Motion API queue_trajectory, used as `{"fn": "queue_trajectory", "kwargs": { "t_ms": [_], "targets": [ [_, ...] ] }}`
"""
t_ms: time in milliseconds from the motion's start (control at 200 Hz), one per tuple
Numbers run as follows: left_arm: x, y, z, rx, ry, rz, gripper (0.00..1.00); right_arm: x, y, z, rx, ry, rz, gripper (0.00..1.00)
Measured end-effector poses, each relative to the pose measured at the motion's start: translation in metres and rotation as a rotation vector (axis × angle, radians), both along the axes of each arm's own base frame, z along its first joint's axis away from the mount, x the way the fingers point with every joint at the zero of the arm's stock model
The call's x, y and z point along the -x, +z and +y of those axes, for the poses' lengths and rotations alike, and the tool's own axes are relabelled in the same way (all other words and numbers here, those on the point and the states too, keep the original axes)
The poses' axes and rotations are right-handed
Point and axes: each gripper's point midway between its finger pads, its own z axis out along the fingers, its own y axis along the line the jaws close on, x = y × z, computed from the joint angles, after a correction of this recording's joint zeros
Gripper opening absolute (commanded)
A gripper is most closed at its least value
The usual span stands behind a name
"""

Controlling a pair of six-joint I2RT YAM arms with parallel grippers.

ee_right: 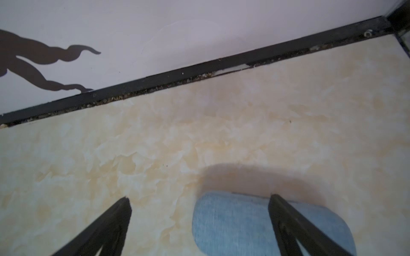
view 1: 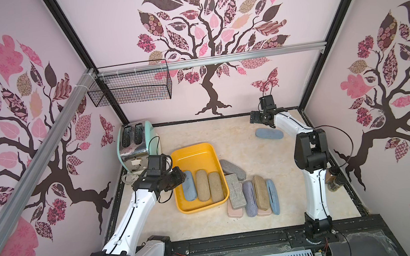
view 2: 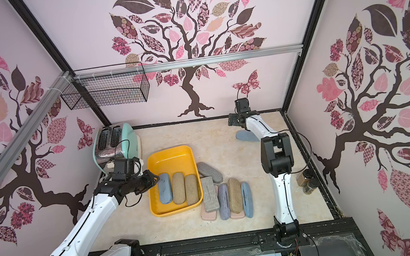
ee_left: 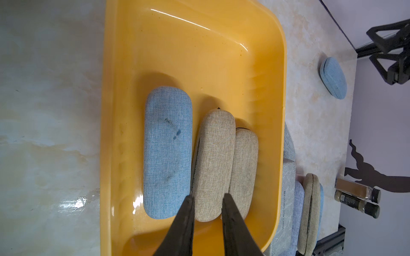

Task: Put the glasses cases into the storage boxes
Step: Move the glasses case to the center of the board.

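Note:
The yellow-orange storage box (view 1: 193,148) holds three glasses cases side by side: one blue (ee_left: 167,153) and two tan (ee_left: 213,164). My left gripper (ee_left: 207,196) hovers above the box's left part, its fingers drawn close with only a narrow gap and nothing between them. Several more cases lie piled on the table right of the box, among them grey (view 1: 235,190), lavender (view 1: 249,198) and tan (view 1: 261,192). A lone blue case (view 1: 269,134) lies at the back right. My right gripper (ee_right: 200,197) stands wide open just above it, one finger over the case (ee_right: 239,223).
A mint and chrome toaster (view 1: 136,144) stands at the back left beside the box. A black wire basket (view 1: 130,85) hangs on the back wall. Two brown spice jars (view 1: 334,178) sit by the right wall behind my right arm.

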Motion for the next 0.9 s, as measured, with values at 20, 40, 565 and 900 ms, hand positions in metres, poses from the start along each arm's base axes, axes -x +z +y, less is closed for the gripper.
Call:
{"fn": "queue_trajectory", "kwargs": {
  "t_ms": [20, 40, 565, 900],
  "targets": [
    [0.0, -0.001, 0.0, 0.001, -0.001, 0.002, 0.25, -0.003, -0.002, -0.003, -0.005, -0.003, 0.004, 1.0],
    [0.001, -0.001, -0.001, 0.002, -0.004, 0.003, 0.25, -0.007, -0.003, -0.007, -0.009, -0.007, 0.004, 1.0],
    [0.001, 0.002, -0.003, 0.012, -0.02, -0.01, 0.26, 0.019, -0.09, -0.036, -0.077, 0.0, 0.206, 1.0],
    [0.001, 0.002, -0.003, 0.012, -0.02, -0.012, 0.26, 0.06, -0.088, -0.017, -0.162, 0.011, 0.221, 1.0]
  ]
}}
